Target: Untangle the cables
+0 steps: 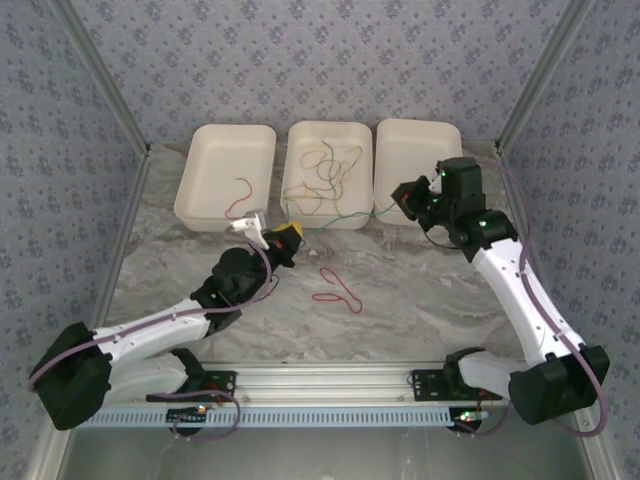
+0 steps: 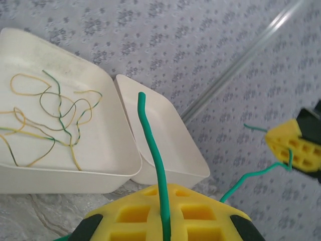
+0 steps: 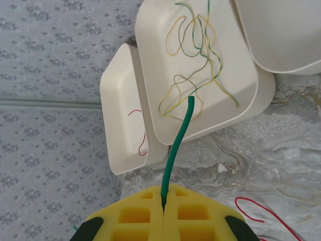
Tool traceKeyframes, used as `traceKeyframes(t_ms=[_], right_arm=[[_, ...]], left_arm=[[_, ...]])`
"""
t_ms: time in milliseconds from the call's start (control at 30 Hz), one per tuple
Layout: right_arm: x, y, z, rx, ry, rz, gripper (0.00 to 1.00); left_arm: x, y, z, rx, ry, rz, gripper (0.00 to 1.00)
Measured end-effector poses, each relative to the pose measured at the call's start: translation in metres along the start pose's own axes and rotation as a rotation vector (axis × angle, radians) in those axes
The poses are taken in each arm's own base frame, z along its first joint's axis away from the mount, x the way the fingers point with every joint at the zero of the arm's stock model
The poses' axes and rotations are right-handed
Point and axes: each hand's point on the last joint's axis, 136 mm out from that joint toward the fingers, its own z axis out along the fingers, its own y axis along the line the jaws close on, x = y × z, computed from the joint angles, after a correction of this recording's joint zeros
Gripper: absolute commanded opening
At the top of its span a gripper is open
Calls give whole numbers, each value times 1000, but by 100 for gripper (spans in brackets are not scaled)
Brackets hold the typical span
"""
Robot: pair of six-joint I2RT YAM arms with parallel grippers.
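A green cable (image 1: 350,216) hangs slack above the table between both grippers. My left gripper (image 1: 290,235) is shut on one end of it, and the free tip of the green cable (image 2: 150,145) pokes up from the yellow pads (image 2: 200,216). My right gripper (image 1: 403,197) is shut on the other end, where a short green stub (image 3: 175,145) rises from the closed pads (image 3: 200,213). Tangled yellow-olive and green cables (image 1: 325,170) lie in the middle tray (image 1: 330,127). One red cable (image 1: 240,197) lies in the left tray (image 1: 232,135). Another red cable (image 1: 337,287) lies on the table.
The right tray (image 1: 418,150) holds nothing. All three trays stand side by side along the back of the marbled table. Metal frame posts rise at both back corners. The right gripper (image 2: 291,145) appears in the left wrist view, far right.
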Motion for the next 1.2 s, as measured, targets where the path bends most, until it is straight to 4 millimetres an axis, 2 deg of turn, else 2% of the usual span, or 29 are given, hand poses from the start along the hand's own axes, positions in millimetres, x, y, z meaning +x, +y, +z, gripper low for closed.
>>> traceKeyframes(t_ms=[100,200,300,367,567,733,833,867,900,933,967,1033,1100,1200], right_arm=[[17,-8,3,4,-21,-28,0],[35,-25,3,5,-31,-13,0],[48,-38,4,-26,-48,31,0],[52,-39,6,-78,-80,64,0],[46,-18,4,-211,-215,165,0],[37,2,-11,-297,-283,222,0],[33,15,-13,-272,-282,186,0],[30,25,-14,-265,-281,161,0],[28,35,-14,-257,-278,132,0],[27,49,-14,-250,-274,95,0],[24,62,-15,-246,-280,59,0],[20,87,-18,-249,-292,-23,0],[21,106,-19,-242,-289,-108,0],[28,125,-13,-209,-271,-240,0]], left_arm=[[-10,19,-4,-33,-69,-152,0],[-11,40,-12,-56,-112,-281,0],[-20,44,-15,-46,-145,-385,0],[-28,42,-17,-32,-166,-449,0],[-40,47,-19,-40,-233,-616,0],[-38,50,-23,-63,-237,-730,0],[-37,49,-25,-97,-213,-764,0],[-37,49,-25,-116,-204,-775,5],[-36,51,-26,-139,-194,-786,13],[-34,54,-28,-166,-186,-804,26],[-31,60,-32,-199,-183,-822,44],[-22,76,-42,-263,-186,-854,67],[-6,99,-56,-342,-186,-881,73],[13,127,-82,-458,-179,-877,75]])
